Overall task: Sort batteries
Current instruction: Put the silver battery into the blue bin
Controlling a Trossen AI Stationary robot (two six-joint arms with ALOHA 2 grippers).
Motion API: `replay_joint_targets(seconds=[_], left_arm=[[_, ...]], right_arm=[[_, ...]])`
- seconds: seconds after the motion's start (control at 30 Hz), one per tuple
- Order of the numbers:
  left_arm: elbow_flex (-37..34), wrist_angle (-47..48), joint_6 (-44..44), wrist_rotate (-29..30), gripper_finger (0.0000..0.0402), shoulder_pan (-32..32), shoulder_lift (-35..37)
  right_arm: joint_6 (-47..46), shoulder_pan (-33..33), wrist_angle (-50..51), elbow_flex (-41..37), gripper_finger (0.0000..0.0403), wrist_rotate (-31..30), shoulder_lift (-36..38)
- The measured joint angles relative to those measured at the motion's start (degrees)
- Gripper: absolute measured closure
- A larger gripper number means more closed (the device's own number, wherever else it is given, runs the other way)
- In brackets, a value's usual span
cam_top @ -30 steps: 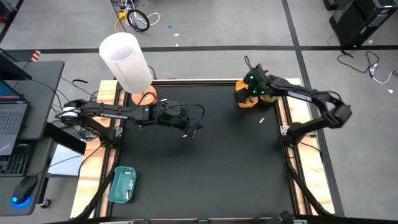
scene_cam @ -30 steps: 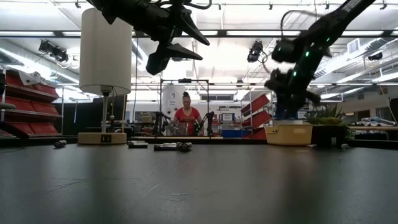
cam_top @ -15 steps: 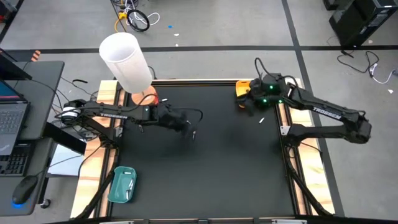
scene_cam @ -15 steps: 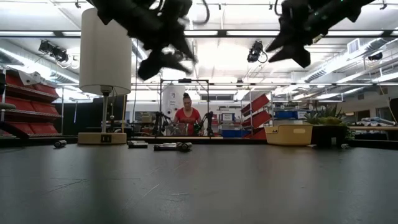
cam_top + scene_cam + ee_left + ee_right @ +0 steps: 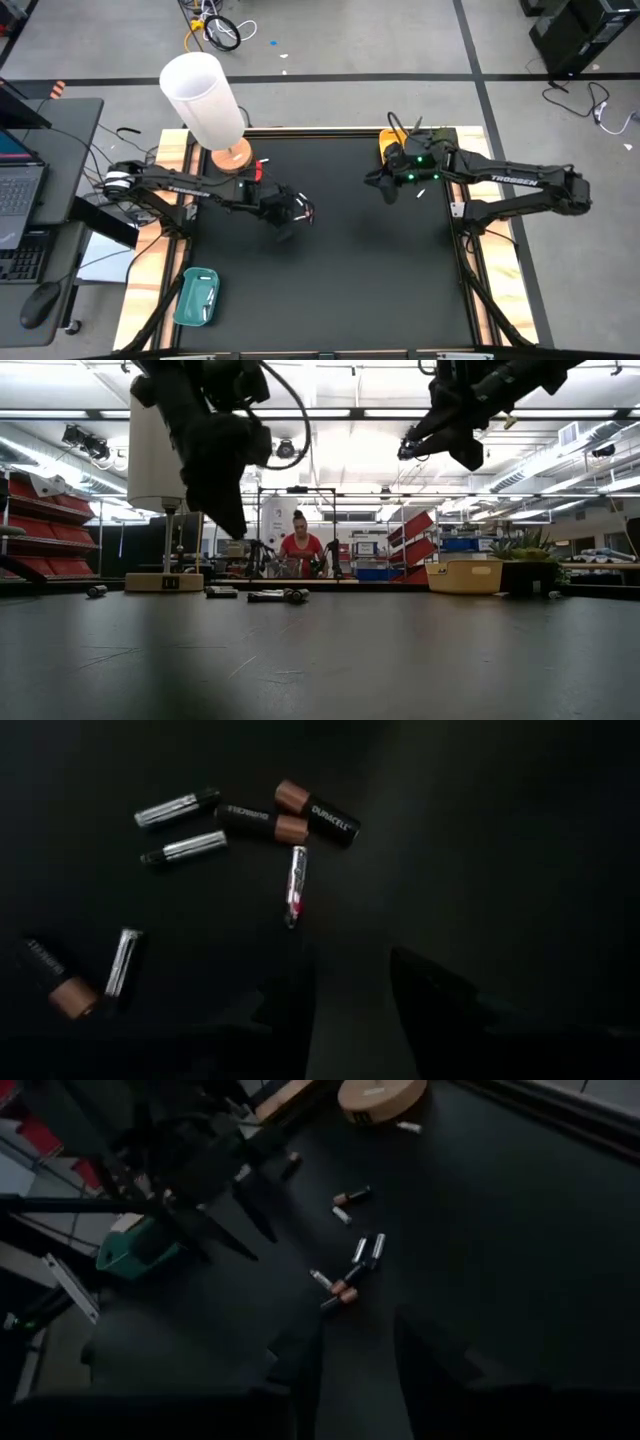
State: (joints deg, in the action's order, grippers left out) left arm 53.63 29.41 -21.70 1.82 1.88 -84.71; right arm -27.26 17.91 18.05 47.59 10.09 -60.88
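Batteries [image 5: 290,823] lie loose on the black table [image 5: 350,280], left of centre and toward its far side, a small cluster directly under the left gripper [image 5: 290,215]. That left arm reaches in from the left edge and hangs above the cluster, its two dark fingers [image 5: 440,995] standing apart with nothing between them. The right arm stretches in from the right, its gripper [image 5: 378,184] raised well above the table near the far right corner, fingers [image 5: 430,1345] likewise parted and empty, pointing across toward the batteries [image 5: 345,1285]. Up close the batteries are short cylinders: some dark with copper-coloured ends, some slim and silvery, one with a pinkish tint, lying at mixed angles, two dark ones touching end to side. A white lamp [image 5: 205,100] on a round wooden base stands at the far left corner, a yellow tray [image 5: 392,145] sits by the far right corner, and a teal tray [image 5: 197,297] rests near the left edge. Beyond the table a person [image 5: 300,550] sits in the room.
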Motion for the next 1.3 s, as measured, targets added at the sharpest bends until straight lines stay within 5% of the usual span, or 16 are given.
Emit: replay_joint_targets(seconds=[0.63, 1.3], left_arm=[[-16.97, -30.52, -2.81, 3.76, 0.0257, -0.02, -0.08], [-17.91, -47.33, -2.34, 7.42, 0.026, -0.02, -14.76]], right_arm=[[-8.11, -5.21, -3.01, 0.0, 0.0293, -1.73, 0.76], [-12.37, -7.77, -2.97, 0.0, 0.0293, -3.22, 1.6]])
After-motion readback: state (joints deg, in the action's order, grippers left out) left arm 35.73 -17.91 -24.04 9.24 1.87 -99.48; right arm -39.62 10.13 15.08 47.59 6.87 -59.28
